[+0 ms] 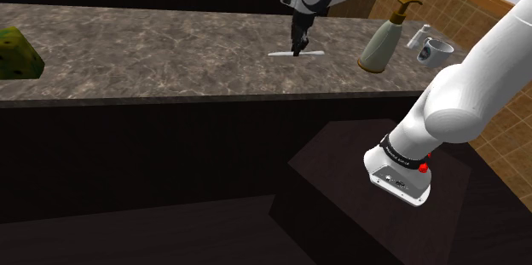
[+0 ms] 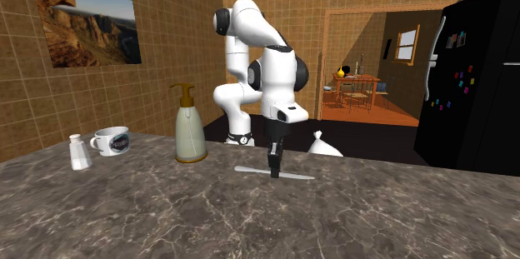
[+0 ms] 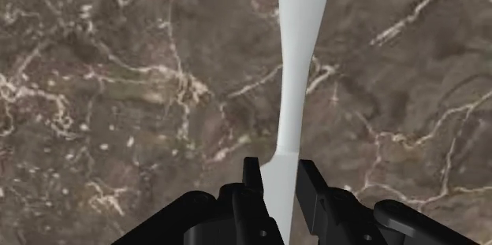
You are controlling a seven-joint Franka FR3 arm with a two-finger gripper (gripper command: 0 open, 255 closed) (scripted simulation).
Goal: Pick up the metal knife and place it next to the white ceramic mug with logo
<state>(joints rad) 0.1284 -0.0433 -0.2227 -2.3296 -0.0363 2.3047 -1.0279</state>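
at the grasp step: jaws clamped across the pale knife point(image 3: 296, 86), lying flat on the marbled tabletop point(image 1: 128, 42), well apart from the white mug point(image 2: 112, 141) beyond the soap bottle point(image 2: 190, 132). needs next a level lift, then a carry past the bottle to set down beside the mug. dark oval logo there, unreadable.

Shoulder view dim: table point(image 1: 170, 42) top softly lit, its front face below the end effector point(image 1: 297, 50) near black. Second exterior view brighter, warm and even; doorway room point(image 2: 367, 82) behind the end effector glows orange, fridge point(image 2: 471, 82) beside it reads dark. Wrist view: flat even light on marble, knife point(image 3: 296, 86) pale and uniformly lit.
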